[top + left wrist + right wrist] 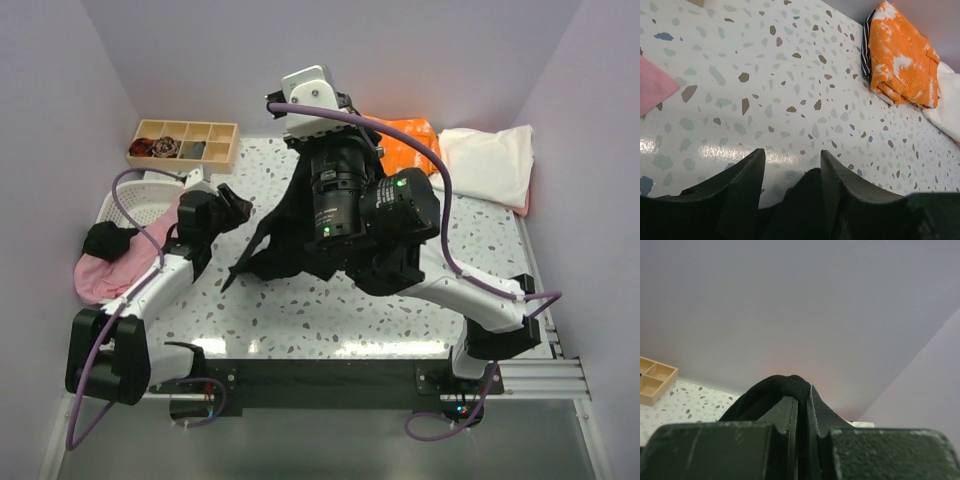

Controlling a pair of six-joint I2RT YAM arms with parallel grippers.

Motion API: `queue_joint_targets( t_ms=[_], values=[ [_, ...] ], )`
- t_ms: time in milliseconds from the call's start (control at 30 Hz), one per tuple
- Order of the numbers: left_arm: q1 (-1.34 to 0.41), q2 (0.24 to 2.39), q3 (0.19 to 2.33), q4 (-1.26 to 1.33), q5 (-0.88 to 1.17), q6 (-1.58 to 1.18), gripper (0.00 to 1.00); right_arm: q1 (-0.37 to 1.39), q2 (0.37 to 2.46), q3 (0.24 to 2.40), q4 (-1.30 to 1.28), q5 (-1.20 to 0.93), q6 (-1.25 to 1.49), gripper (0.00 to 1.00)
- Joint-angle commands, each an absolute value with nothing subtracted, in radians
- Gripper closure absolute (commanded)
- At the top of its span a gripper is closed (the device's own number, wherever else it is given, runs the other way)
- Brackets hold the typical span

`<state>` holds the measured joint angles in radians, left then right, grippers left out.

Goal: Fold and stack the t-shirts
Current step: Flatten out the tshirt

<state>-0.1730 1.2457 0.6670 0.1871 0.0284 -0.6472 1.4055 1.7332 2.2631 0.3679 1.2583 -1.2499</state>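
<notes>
the left gripper [792, 157] stands about half open, black t-shirt [285, 240] cloth hanging clear to the right of its fingers [745, 185], seemingly unclamped. from there the shirt rises rightward off the table [330, 320] to the right gripper [802, 396], pinched shut on a bunched edge held high. the hanging left corner lies nearest the left arm.
</notes>
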Motion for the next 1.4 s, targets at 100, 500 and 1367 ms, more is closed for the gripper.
queue_joint_targets(
  t_ms=[100,500,1367],
  values=[
    [-0.181,1.227,0.669,0.215,0.003,-0.657,0.47,1.407,1.717,2.332,0.578,1.238,-1.443,1.0],
    [-0.268,1.235,0.646,0.364,0.327,-0.589,0.46,1.358,1.643,2.256,0.634,1.232,-1.457,0.97],
    [-1.134,0.992,0.295,0.679,-0.541,-0.245,0.25,0.937,1.681,2.24,-0.109,1.16,-0.698,0.9]
  ],
)
